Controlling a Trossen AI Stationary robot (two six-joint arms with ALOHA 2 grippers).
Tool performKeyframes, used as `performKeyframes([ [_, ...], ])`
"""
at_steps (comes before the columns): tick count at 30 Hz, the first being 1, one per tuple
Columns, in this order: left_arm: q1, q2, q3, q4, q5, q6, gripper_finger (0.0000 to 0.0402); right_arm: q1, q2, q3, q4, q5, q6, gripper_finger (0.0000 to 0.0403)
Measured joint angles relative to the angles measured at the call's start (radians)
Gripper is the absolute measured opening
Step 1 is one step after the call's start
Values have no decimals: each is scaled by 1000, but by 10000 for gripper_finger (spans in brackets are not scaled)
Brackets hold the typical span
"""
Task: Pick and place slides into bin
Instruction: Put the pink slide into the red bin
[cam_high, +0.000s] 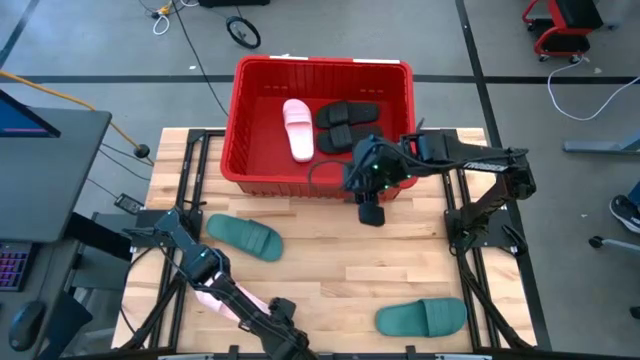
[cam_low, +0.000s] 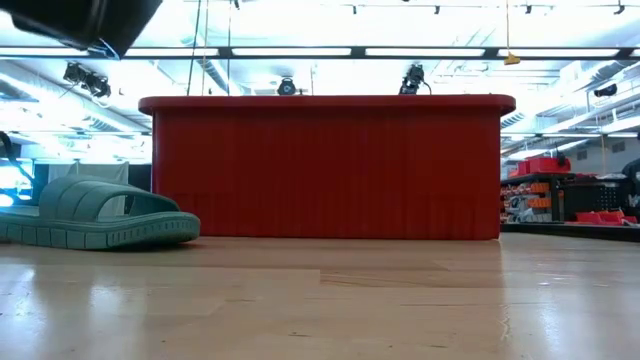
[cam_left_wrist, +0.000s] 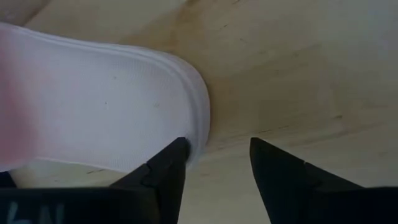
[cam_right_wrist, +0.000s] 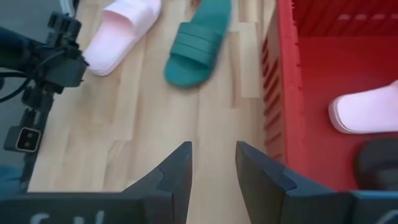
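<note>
At the table's near-left edge, the left gripper sits low over a pale pink slide, fingers spread with one touching its rim, evidently placed to take it. It is not yet pinched. The right gripper hangs empty beside the red bin's near wall, fingers parted. Inside lie one pink slide and two black slides; two green slides remain on the table.

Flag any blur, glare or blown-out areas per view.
Left wrist view: pale pink slide sandal soft, washed out; left gripper fingers sharper. Low view: ceiling lights blown out, sheen on wooden tabletop. Right wrist view: right gripper slightly soft. High view: even.
</note>
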Motion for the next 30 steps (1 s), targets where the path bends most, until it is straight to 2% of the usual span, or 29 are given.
performKeyframes([
  [9, 6, -8, 0, 4, 58, 14, 172, 40, 0, 0, 0, 0, 7, 128],
  [16, 3, -8, 0, 4, 20, 7, 166, 40, 0, 0, 0, 1, 13, 128],
  [19, 6, -8, 0, 2, 17, 25, 136, 40, 0, 0, 0, 0, 13, 128],
  [25, 6, -9, 0, 0, 14, 59, 18, 40, 0, 0, 0, 0, 14, 128],
  [30, 8, -10, 1, 0, 21, 60, 11, 39, 0, 0, 0, 0, 14, 128],
])
